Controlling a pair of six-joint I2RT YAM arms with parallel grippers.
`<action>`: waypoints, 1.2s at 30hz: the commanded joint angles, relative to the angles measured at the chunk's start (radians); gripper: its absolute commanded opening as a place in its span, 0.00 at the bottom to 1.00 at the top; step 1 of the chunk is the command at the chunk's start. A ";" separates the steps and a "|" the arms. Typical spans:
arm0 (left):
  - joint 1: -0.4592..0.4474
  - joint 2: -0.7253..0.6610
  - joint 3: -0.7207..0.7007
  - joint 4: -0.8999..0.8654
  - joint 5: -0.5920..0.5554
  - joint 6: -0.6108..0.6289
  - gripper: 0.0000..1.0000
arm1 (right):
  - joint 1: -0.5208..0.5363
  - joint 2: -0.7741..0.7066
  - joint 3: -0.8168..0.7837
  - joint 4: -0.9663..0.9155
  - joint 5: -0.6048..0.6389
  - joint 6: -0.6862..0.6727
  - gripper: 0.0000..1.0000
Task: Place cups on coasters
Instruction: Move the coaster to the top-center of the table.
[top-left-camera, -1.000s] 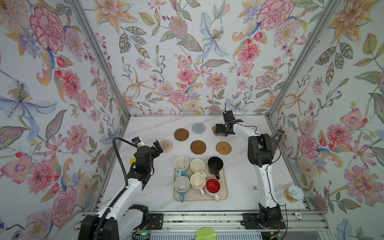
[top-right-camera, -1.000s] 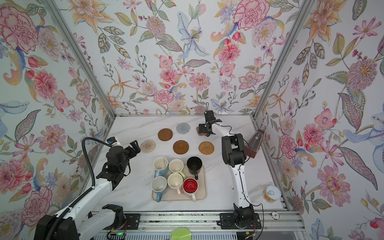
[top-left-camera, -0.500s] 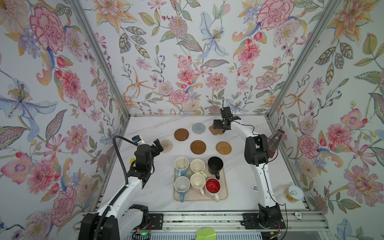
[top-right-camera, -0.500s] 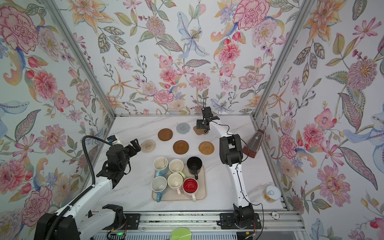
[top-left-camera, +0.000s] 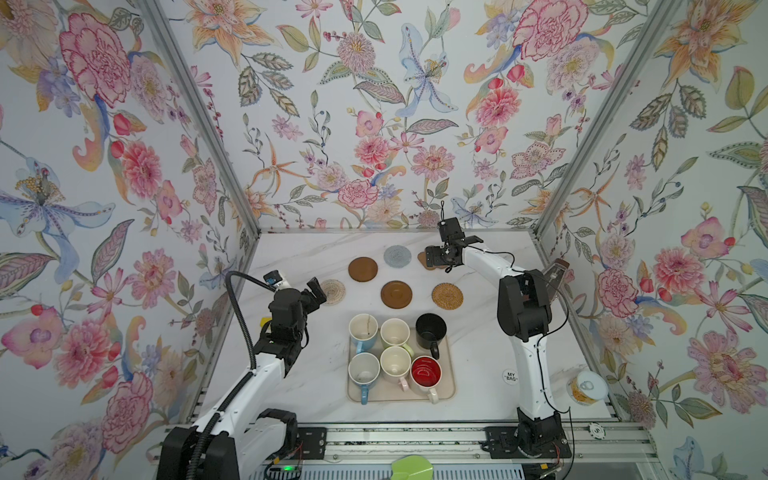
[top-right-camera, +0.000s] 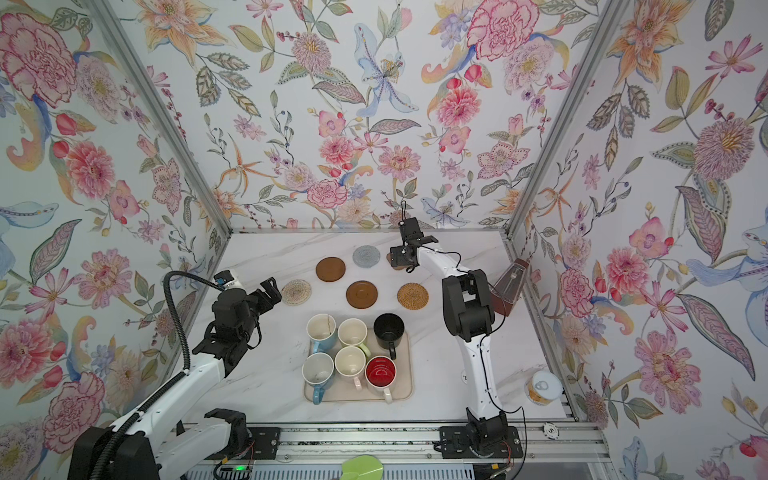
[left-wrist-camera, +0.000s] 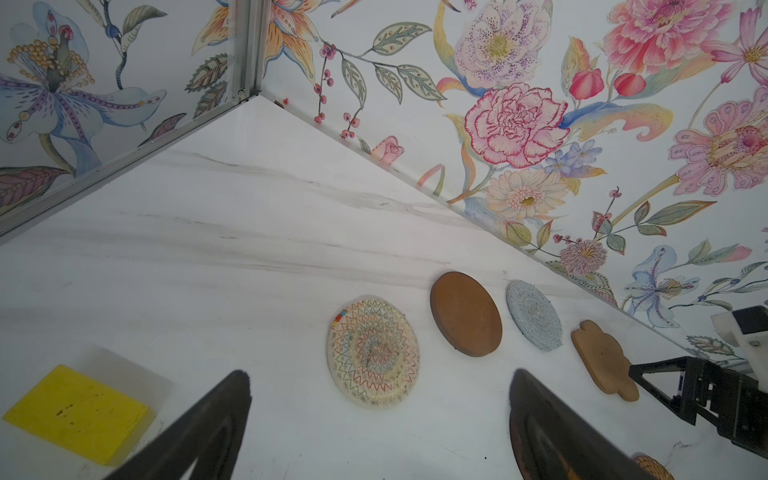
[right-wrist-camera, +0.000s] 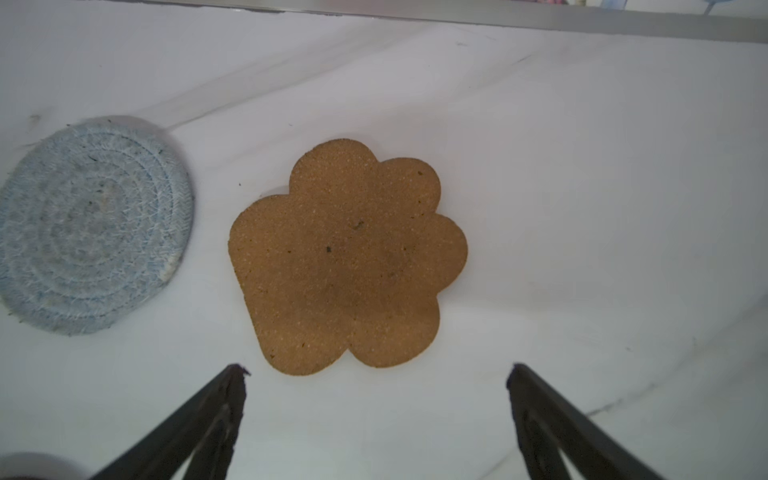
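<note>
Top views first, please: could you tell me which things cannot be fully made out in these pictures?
Tan flower-shaped coaster: mostly covered by the right gripper in both top views; whole in the right wrist view and nearly whole in the left one.
"MY BAG" sticker: largely behind the right arm in a top view.
Golden rattan coaster: cut off by the frame edge in the left wrist view.
Tin can: label too small to read.
</note>
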 joint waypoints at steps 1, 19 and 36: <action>-0.005 -0.023 0.009 -0.012 -0.010 -0.005 0.99 | 0.008 0.021 -0.005 -0.004 -0.010 0.003 0.99; -0.005 -0.046 0.008 -0.037 -0.026 0.000 0.99 | 0.008 0.110 0.044 -0.006 -0.018 0.008 0.99; -0.005 -0.011 0.041 -0.064 -0.010 -0.011 0.99 | 0.004 0.223 0.217 -0.007 -0.092 0.002 0.99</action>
